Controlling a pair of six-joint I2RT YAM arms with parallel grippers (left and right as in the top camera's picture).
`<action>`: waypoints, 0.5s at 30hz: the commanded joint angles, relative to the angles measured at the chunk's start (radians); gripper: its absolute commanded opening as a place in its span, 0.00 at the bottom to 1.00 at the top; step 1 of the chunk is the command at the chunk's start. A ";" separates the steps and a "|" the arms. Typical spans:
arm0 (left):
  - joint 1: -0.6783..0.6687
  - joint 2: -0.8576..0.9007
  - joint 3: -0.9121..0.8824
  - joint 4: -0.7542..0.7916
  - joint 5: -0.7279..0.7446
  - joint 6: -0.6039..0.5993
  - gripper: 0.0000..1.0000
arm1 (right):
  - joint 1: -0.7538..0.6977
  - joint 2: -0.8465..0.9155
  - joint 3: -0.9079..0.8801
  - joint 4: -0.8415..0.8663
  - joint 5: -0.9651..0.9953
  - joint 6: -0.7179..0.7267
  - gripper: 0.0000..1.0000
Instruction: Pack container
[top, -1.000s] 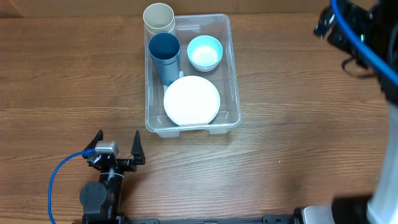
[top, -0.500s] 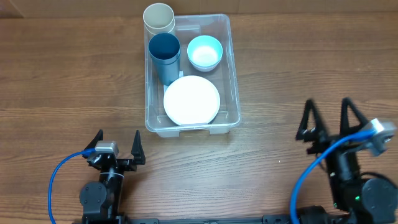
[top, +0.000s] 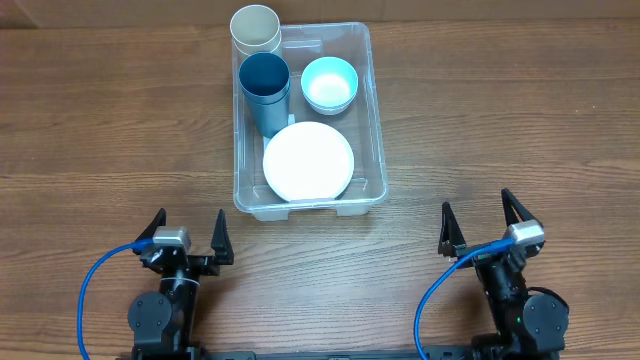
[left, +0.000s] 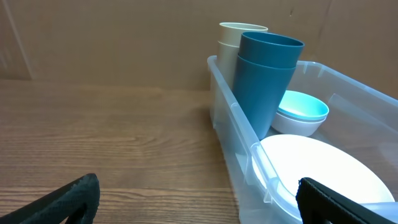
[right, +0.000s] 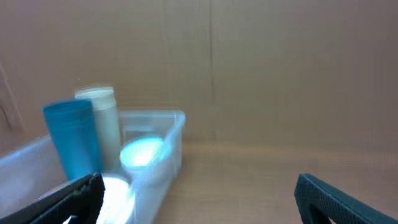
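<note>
The clear container (top: 374, 120) sits at the table's upper middle. It holds a white plate (top: 308, 160), a light blue bowl (top: 329, 84), stacked dark blue cups (top: 264, 88) and cream cups (top: 255, 30). It also shows in the left wrist view (left: 239, 134) and in the right wrist view (right: 171, 140). My left gripper (top: 186, 232) is open and empty at the front left, well short of the container. My right gripper (top: 482, 222) is open and empty at the front right.
Brown cardboard walls (left: 124, 37) stand behind the wooden table (top: 500, 130). Blue cables (top: 90, 290) loop beside both arm bases at the front edge.
The right arm has swung down from the far right to the front right, then drawn back and left to its base. The left arm and the container's contents have not moved.
</note>
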 joint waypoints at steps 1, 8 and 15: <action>0.008 -0.009 -0.003 -0.002 0.017 0.023 1.00 | 0.003 -0.012 -0.063 0.060 -0.007 -0.007 1.00; 0.008 -0.009 -0.003 -0.002 0.017 0.023 1.00 | 0.002 -0.012 -0.079 0.007 0.067 -0.006 1.00; 0.008 -0.009 -0.003 -0.002 0.017 0.023 1.00 | 0.002 -0.012 -0.079 -0.088 0.071 -0.003 1.00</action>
